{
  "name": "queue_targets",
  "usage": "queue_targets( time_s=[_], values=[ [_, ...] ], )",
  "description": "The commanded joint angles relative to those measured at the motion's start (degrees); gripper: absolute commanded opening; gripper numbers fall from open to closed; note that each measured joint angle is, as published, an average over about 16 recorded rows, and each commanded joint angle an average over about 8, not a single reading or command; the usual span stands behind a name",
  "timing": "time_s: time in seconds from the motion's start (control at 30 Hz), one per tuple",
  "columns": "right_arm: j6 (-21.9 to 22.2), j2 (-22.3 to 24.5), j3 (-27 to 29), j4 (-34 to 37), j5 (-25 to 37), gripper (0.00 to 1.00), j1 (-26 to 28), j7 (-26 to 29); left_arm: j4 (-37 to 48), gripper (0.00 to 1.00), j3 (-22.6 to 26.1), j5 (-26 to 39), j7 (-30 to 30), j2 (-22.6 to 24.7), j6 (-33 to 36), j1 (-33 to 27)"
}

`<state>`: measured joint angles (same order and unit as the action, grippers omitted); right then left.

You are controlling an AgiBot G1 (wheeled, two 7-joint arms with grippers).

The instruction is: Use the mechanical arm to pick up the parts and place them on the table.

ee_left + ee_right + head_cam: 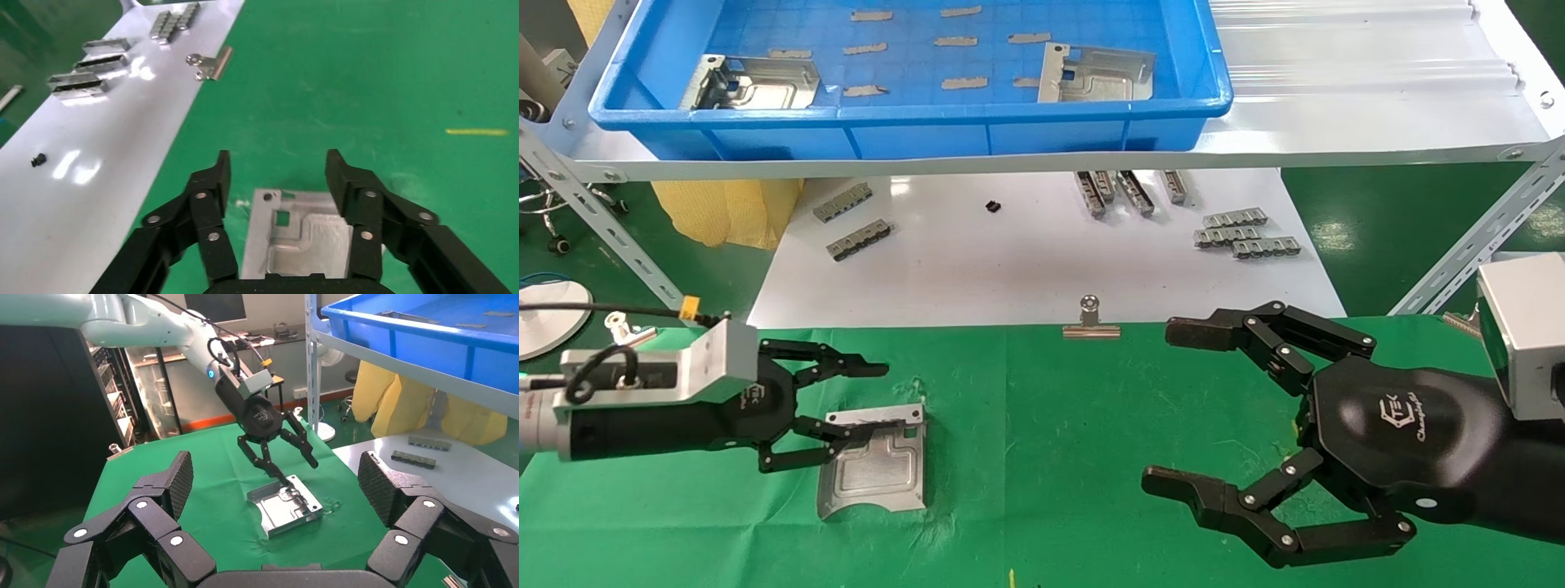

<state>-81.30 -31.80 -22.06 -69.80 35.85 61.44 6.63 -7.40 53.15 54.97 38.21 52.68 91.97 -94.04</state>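
One silvery part (878, 465) lies flat on the green-cloth table (1050, 457). My left gripper (834, 412) hangs open just over the part's left edge, fingers spread, and one lower fingertip (842, 431) is above the part's far edge. In the left wrist view the part (306, 236) lies below the open gripper (278, 168). The right wrist view shows the same part (284, 508) under the left hand (269, 416). My right gripper (1173, 408) is open and empty over the cloth to the right. Two more parts (752, 82) (1099, 73) lie in the blue tray.
The blue tray (911, 110) stands on a raised shelf at the back. Under it, a glossy white board (1026, 261) holds several grey toothed strips (1246, 233) (854, 220). A silver binder clip (1091, 322) holds the cloth's far edge.
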Motion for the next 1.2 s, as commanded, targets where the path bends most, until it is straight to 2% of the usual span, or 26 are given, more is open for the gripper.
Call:
queue_targets(
  time_s=[0.03,0.4,1.2],
  values=[
    [0.0,0.0,0.0,0.0,0.0,1.00,0.0,0.0,-0.4,1.00,-0.6,-1.5,-2.4,-0.6,0.3,1.1],
    [0.0,0.0,0.0,0.0,0.0,1.00,0.0,0.0,-2.2,1.00,-1.4,-1.4,-2.6,-0.9,-0.1,1.6],
    [0.0,0.0,0.0,0.0,0.0,1.00,0.0,0.0,-27.7,1.00,-15.6,-6.1,-21.1,-7.6,-2.5,14.0]
  ],
)
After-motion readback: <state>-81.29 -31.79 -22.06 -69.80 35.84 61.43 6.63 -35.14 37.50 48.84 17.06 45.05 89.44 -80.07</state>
